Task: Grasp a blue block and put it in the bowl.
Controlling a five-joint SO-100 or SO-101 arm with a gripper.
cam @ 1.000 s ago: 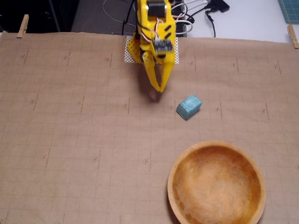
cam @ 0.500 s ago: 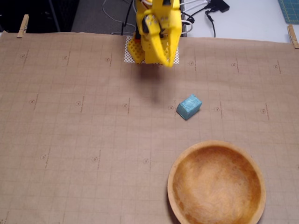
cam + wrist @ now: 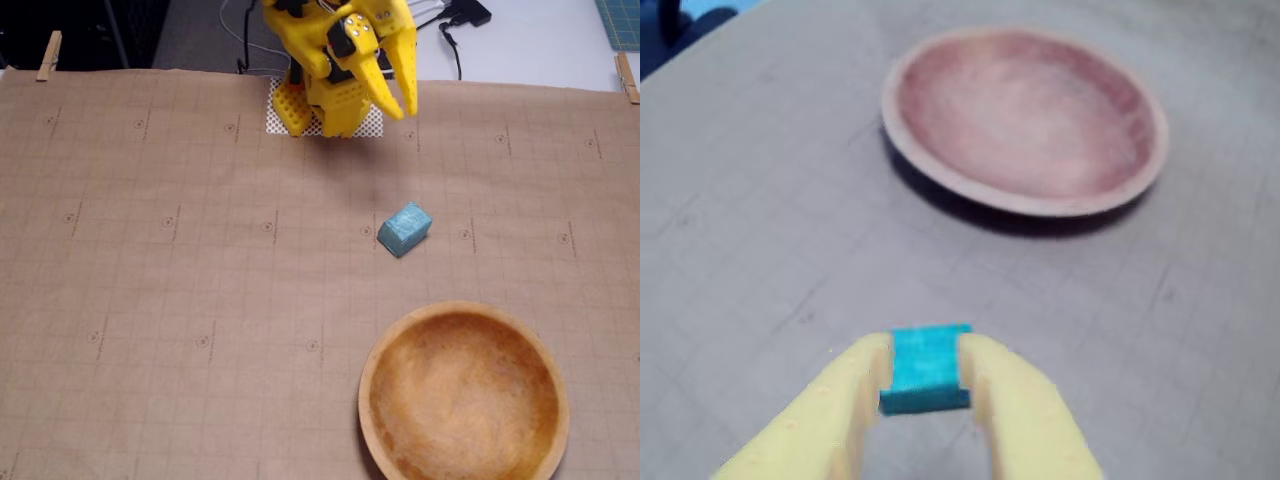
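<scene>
Blue block (image 3: 404, 229) lying flat on the brown gridded paper (image 3: 150, 300) that covers the bench, right of centre in the fixed view, free of all contact and well apart from the claw (image 3: 397, 105). The bowl (image 3: 465, 400) stands near the block, toward the lower right corner of that view, holding nothing. The yellow claw hangs raised near the arm's white perforated base plate (image 3: 281, 122) at the top edge, its 2 fingers pointing down and right toward the block. In the wrist view the block (image 3: 927, 370) shows in the gap between the 2 yellow fingers, but only by line of sight: the claw (image 3: 927, 345) is released, fingers only slightly open, gripping nothing, with the bowl (image 3: 1025, 120) beyond it on the paper. Compared with the fixed view 1.0 s ago, when the fingers pointed straight down close over the paper to the upper left of the block, the claw has lifted and drawn back toward the base; compared with 0.5 s ago it has swung to the right. Block and bowl lie exactly where they did in both earlier frames. 2 wooden clothespins (image 3: 48, 55) pin the paper at its upper corners.
</scene>
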